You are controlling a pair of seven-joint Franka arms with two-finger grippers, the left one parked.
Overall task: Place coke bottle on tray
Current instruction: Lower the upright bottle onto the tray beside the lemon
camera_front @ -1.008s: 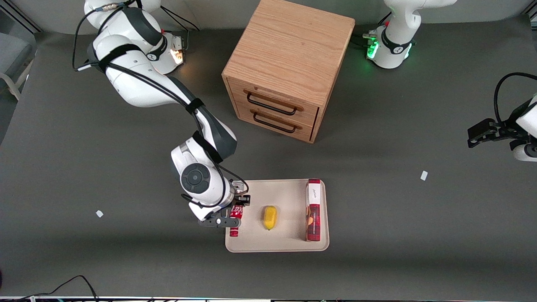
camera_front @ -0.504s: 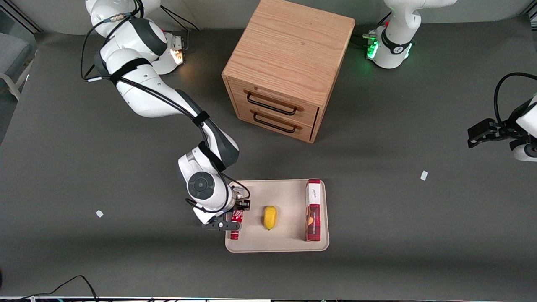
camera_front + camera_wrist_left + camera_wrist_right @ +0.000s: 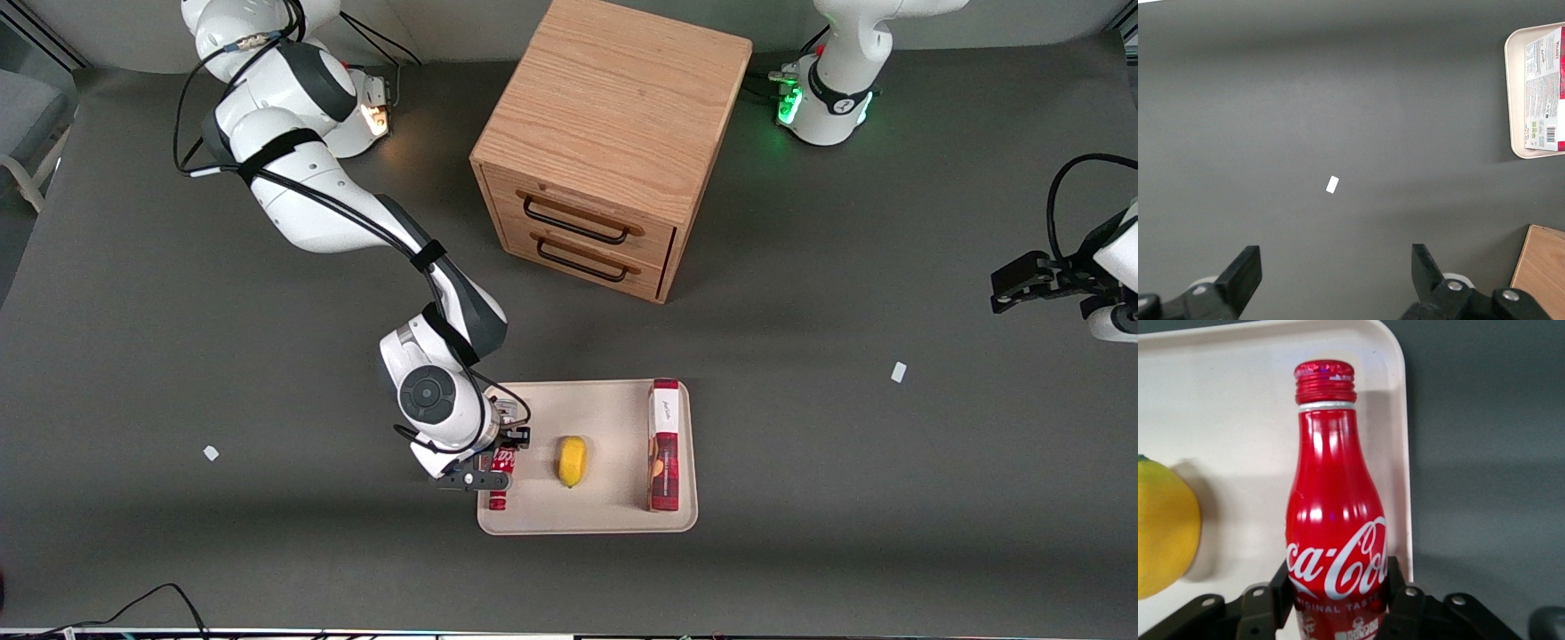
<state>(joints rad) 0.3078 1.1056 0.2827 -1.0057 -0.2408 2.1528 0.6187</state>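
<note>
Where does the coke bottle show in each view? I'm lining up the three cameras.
Front view: coke bottle lies on the tray, at its edge toward the working arm, in the gripper.
Right wrist view: coke bottle between the fingers, beside the lemon.
Left wrist view: not in it.
Shared landmark: the tray.
</note>
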